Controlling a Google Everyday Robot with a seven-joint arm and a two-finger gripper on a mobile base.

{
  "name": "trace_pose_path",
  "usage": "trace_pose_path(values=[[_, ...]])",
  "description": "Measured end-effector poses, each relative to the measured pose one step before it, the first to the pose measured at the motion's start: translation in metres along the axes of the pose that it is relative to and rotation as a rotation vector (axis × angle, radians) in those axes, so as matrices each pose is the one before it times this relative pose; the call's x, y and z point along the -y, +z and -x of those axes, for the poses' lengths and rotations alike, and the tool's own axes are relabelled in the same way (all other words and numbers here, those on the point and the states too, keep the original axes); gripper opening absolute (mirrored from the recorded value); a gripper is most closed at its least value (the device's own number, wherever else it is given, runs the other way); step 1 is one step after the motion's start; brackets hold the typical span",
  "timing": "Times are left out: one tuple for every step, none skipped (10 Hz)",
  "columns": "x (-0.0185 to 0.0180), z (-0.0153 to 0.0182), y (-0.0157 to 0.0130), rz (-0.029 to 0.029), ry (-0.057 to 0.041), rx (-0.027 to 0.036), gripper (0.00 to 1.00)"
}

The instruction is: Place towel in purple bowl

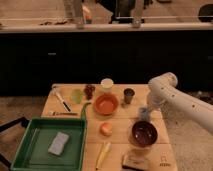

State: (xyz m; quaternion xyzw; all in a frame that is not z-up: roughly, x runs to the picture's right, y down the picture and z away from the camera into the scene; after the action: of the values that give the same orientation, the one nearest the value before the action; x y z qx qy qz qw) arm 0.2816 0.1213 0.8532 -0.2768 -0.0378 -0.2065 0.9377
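Gripper (145, 107) just behind purple bowl (144, 135), far-rim side; its grip I cannot tell. Towel (143, 115) a pale patch under it, outside the bowl. I'd carry it over bowl centre, lower, then release.

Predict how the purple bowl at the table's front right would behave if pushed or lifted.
The purple bowl looks rigid, so it should keep its shape. Its glossy inside suggests a slippery grip. Standing upright, it would probably slide rather than roll. The gripper hangs just behind it.
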Motion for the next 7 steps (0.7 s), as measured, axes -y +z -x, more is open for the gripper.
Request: trace_pose_path(values=[[-0.00069, 0.00383, -0.00624, -0.00674, -0.00392, -0.0043, 0.0], [-0.00095, 0.00359, -0.00605, -0.00727, -0.00481, -0.00218, 0.0], [-0.00359, 0.00874, -0.01226, -0.01279, -0.01707, -0.00003, 0.0], [-0.002, 0.0051, -0.00982, -0.01006, -0.00864, 0.00152, 0.0], [-0.00307, 0.0005, -0.00386, -0.00247, -0.00228, -0.00232, 0.0], [0.00235, 0.00273, 0.00033, -0.00061, -0.00401, 0.00327, 0.0], [0.00063, 0.001, -0.0003, -0.00127, -0.0002, 0.0023, 0.0]])
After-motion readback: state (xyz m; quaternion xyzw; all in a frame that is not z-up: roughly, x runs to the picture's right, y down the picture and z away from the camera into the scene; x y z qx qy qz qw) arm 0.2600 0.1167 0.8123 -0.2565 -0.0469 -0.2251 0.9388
